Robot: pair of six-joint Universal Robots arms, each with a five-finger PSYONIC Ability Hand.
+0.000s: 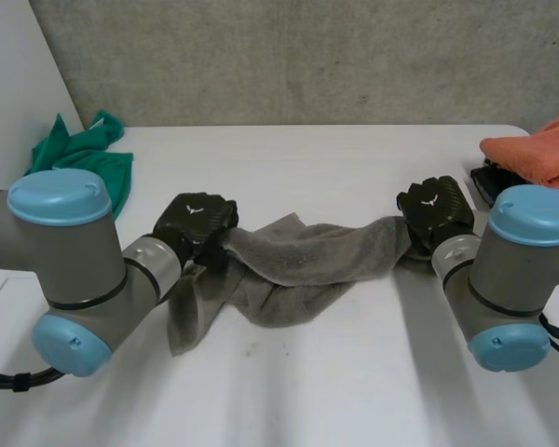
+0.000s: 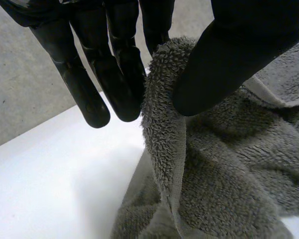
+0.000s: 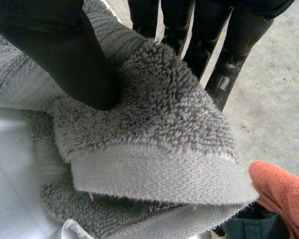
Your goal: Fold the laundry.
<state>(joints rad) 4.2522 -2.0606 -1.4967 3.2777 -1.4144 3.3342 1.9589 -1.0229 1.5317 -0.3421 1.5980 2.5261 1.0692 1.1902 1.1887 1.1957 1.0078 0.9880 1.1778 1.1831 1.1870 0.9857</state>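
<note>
Two pinches: left hand (image 1: 197, 222), right hand (image 1: 435, 209) on grey terry towel (image 1: 307, 265) (rumpled).

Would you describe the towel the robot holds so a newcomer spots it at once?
On the white table, the grey towel stretches between the left hand and right hand, each pinching an end. The green cloth and orange cloth lie untouched at the sides.

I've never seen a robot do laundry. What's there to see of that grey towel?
The grey towel is looped terry with a flat woven hem band. The left hand pinches one end and the right hand the other. Between them it lies crumpled and bunched, its middle resting on the white table.
</note>
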